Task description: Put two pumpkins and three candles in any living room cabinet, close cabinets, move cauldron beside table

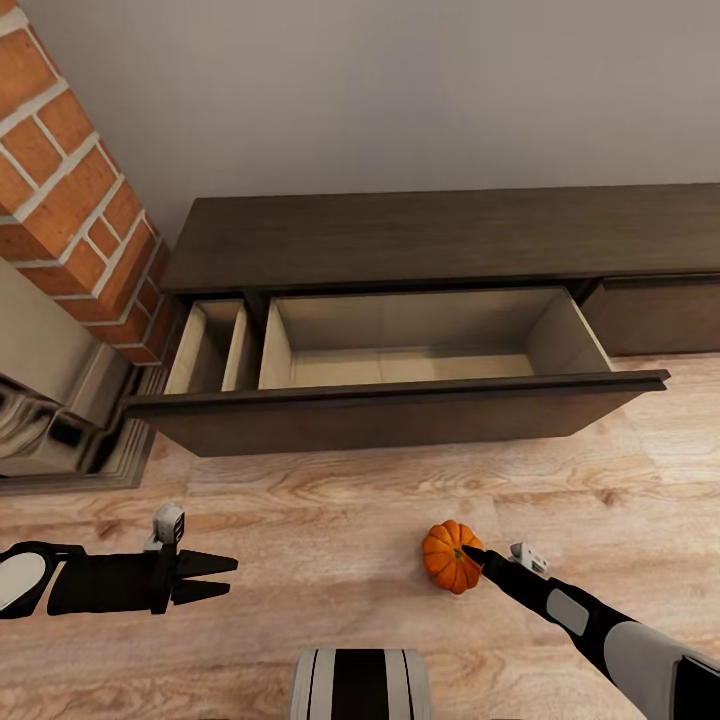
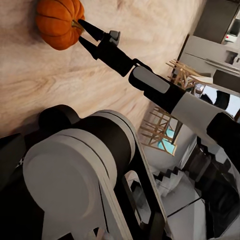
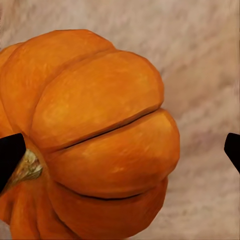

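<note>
pale wood floor [image 1: 330,500], open cabinet [image 1: 400,400] drawer, right fingers [image 1: 472,552] spread at pumpkin [image 1: 448,557], left fingers [image 1: 205,577] parted

Head camera looked steeply down over the open cabinet [image 1: 400,400]; both wrist cameras shared the pumpkin [image 3: 95,135], the right one close up.

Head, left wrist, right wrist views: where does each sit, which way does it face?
Head: high, facing down at the open dark-brown wood-grain cabinet drawer; both arms show.
Left wrist: on the left arm, facing across the pale wood floor to the right gripper; the robot's body shows.
Right wrist: looks along open jaws at the small ribbed orange pumpkin.
All three share the pumpkin.
</note>
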Motion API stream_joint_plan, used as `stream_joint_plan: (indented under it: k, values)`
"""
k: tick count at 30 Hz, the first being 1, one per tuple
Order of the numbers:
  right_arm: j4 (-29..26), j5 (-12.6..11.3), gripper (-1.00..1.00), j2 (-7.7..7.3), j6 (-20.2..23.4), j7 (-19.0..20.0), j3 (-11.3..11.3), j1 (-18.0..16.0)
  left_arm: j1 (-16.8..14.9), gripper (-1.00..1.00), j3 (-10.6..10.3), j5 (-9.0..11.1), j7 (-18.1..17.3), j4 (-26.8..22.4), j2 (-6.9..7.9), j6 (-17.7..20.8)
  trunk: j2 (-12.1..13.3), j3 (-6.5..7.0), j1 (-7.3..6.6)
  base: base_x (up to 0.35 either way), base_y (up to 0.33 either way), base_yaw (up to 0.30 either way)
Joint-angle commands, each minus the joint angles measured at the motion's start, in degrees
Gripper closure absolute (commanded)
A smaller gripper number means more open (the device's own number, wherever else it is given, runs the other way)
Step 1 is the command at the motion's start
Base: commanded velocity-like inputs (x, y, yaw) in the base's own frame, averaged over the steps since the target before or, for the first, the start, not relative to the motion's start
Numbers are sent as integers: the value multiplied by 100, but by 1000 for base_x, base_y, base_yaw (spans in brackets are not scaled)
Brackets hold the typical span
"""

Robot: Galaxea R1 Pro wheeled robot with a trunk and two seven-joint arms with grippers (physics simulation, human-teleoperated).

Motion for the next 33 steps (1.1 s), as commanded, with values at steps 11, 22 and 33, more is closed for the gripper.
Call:
stream_joint_plan:
  k: [11, 22, 33]
  values:
    - [-11, -43, -100, 4, 29, 131, 161, 2, -10, -100, -24, -33, -51, 2, 5, -1, -2, -26, 2, 6, 7, 0]
    - [-12, -43, -100, 5, 29, 133, 161, 1, -10, -100, -37, -33, -51, -4, 5, -1, -2, -26, 2, 44, 42, 0]
    - [37, -35, -100, 11, 12, 133, 163, 1, -10, -100, -57, -33, -51, -4, 5, -1, -2, -26, 2, 0, 11, 0]
